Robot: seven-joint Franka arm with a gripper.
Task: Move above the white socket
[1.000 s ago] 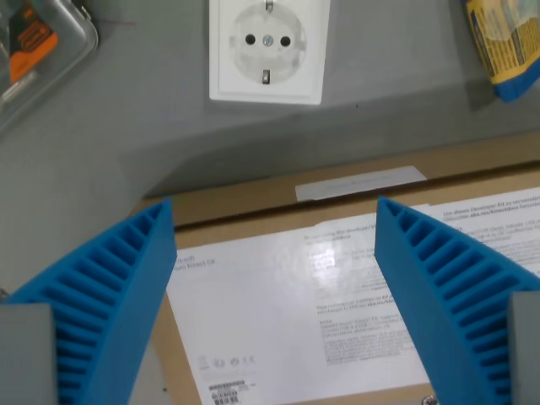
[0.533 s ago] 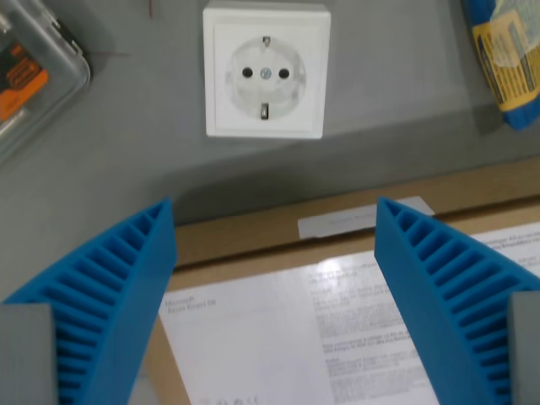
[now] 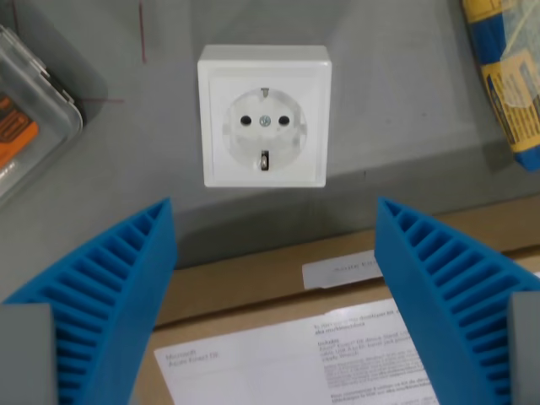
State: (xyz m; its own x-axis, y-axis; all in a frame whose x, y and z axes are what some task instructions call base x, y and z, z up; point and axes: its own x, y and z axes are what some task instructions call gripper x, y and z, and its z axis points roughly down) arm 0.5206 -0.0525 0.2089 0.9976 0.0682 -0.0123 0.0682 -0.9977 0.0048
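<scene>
White socket [image 3: 264, 116] lies beyond the spread gripper [image 3: 274, 221].

A cardboard box [image 3: 253, 283] with a white label [image 3: 295, 363], a clear case [image 3: 34, 118], a yellow-blue packet [image 3: 510, 76].

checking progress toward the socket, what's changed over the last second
The whole scene slid down the wrist view, so the camera moved forward: the white socket now sits lower and fully in frame. Nothing itself moved. The gripper stayed open and empty, with the cardboard box below.
</scene>
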